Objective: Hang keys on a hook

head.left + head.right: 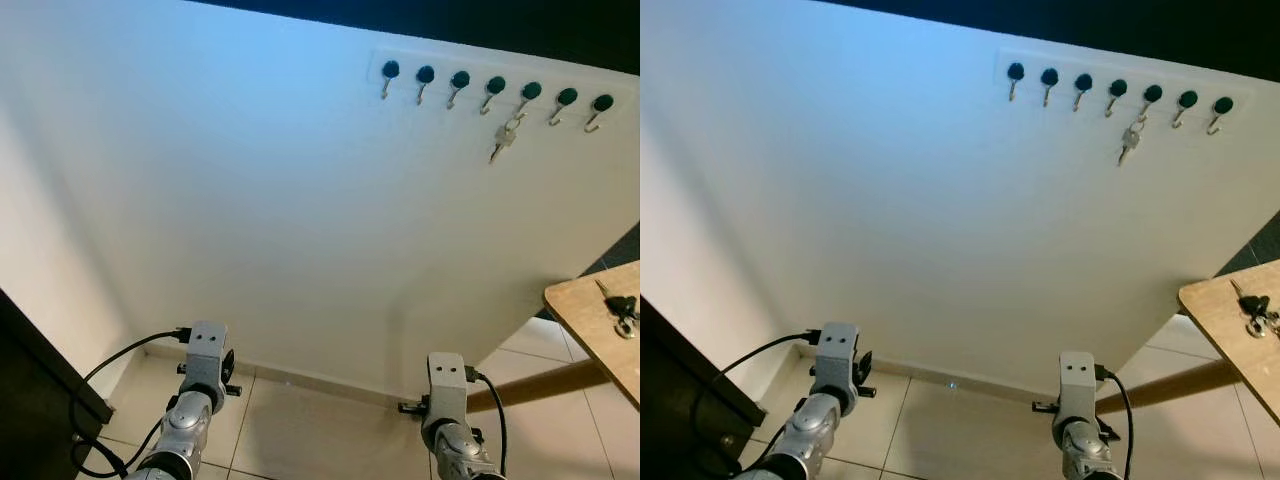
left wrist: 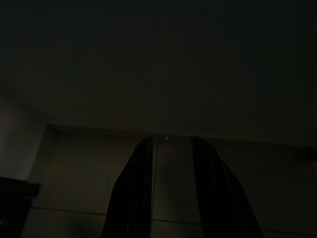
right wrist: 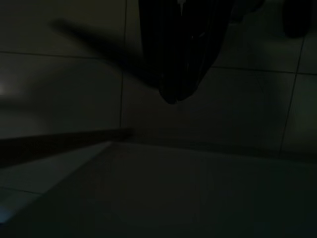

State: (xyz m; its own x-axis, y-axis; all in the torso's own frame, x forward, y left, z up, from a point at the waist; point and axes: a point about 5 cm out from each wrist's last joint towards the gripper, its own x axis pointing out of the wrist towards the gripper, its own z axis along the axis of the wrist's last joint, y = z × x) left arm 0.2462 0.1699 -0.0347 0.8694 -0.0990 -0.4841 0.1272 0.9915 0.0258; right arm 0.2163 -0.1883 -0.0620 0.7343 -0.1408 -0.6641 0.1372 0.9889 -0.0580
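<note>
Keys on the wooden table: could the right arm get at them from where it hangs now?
Probably not yet. The keys lie on the table far to the robot's right, while the right arm hangs low near the floor.

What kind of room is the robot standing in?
Probably a home entryway or hallway: a row of key hooks on the white wall, one set of keys hanging there, more keys on a wooden table.

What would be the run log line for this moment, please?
arms: moving, lowered | hook rail: keys on fifth hook | table: second keys | left gripper: open
</note>
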